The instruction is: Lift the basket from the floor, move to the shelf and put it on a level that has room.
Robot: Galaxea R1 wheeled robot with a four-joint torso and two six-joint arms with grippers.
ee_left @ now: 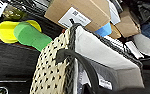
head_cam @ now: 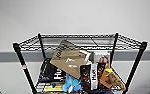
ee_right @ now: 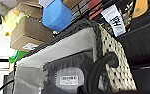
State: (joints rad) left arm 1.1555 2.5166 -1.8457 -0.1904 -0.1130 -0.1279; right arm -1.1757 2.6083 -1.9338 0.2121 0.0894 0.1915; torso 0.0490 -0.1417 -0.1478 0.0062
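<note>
One woven basket [ee_left: 51, 72] sits nearest in both wrist views, cream wicker with a dark braided rim and white cloth lining, its open mouth showing a grey object with a barcode label [ee_right: 69, 80] inside. A dark loop handle [ee_left: 66, 53] shows at one end in the left wrist view and another [ee_right: 108, 61] at the other end in the right wrist view, which suggests the basket is carried between the two arms by its ends, lifted off the floor and level with cluttered shelf tiers. Neither hand's fingers can be made out, so whether each hand is closed on a handle cannot be told. Just beyond the basket, on a shelf tier, lie a cardboard box [ee_left: 78, 13] with a white label, a green cap [ee_left: 31, 36] resting on a yellow item [ee_left: 4, 30], and one blue round object [ee_right: 56, 15]. In the head view stands one black wire shelf [head_cam: 21, 60]. Its top level [head_cam: 91, 41] looks bare and so seems to have room, while the tier below is crowded, with a brown paper bag [head_cam: 68, 60] leaning toward its back edge and dark snack packets [head_cam: 91, 76] near its front right corner.
</note>
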